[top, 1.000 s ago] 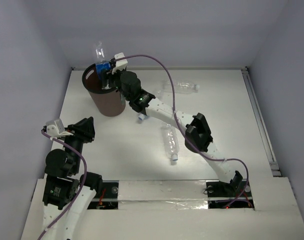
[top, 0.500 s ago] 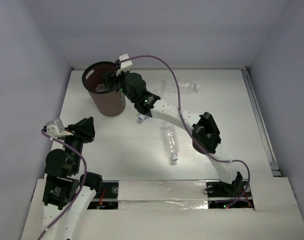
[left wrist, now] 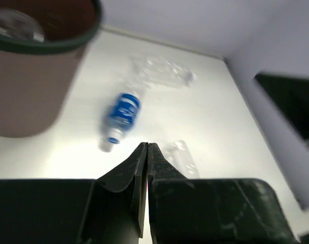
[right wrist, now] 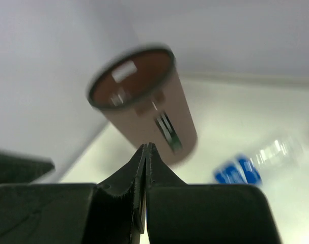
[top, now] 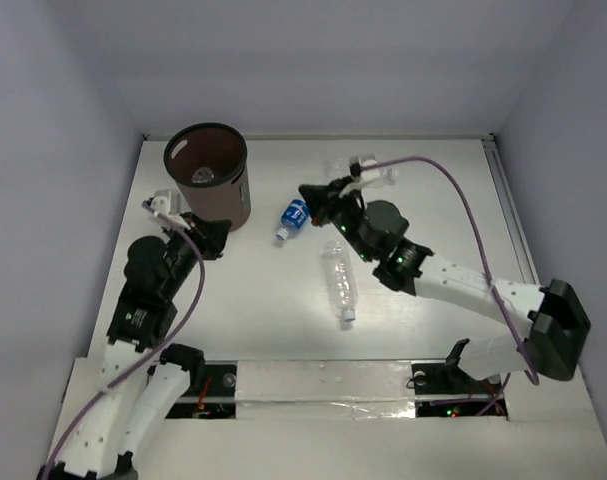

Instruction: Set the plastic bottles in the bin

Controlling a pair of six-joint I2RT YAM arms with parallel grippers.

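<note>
The brown bin point(top: 223, 200) stands at the back left, and a clear bottle point(top: 201, 177) shows inside it. A blue-labelled bottle point(top: 294, 216) lies on the table just right of the bin. A clear bottle point(top: 339, 283) lies mid-table, and another clear one point(top: 375, 172) lies at the back. My right gripper point(top: 305, 191) is shut and empty, just right of the blue-labelled bottle point(right wrist: 238, 170), pointing at the bin point(right wrist: 144, 101). My left gripper point(top: 221, 235) is shut and empty by the bin's base point(left wrist: 27, 101), facing the blue-labelled bottle point(left wrist: 124, 109).
White walls close the table in at the back and on both sides. A metal rail point(top: 518, 240) runs along the right edge. The right arm's purple cable point(top: 453, 185) arches over the back right of the table.
The right gripper let a blue-labelled bottle go into the bin, pulled back to the right and shut. The left arm reached forward to the bin's base and shut its jaws.
</note>
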